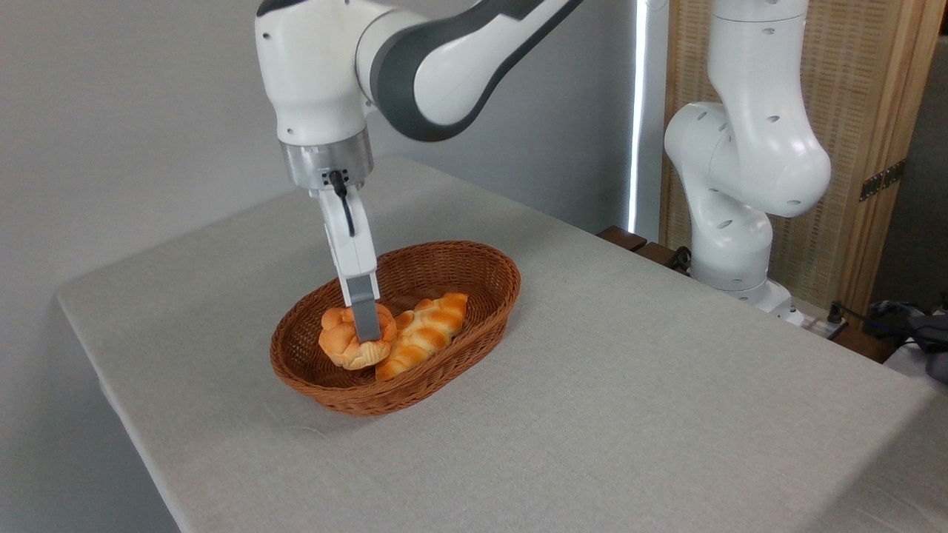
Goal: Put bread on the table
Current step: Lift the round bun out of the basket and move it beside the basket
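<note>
- The table (629, 414) stretches bare and cloth-covered at the front.
- A wicker basket (474, 333) sits on it, toward the left.
- Inside, the bread (339, 342) lies at the left end, touching a braided loaf (426, 333).
- The gripper (368, 334) reaches straight down onto the bread; whether its jaws pinch it, I cannot tell.

Arm reaching down, tool (365, 334) vertical, fingers (363, 311) pointing downward
</note>
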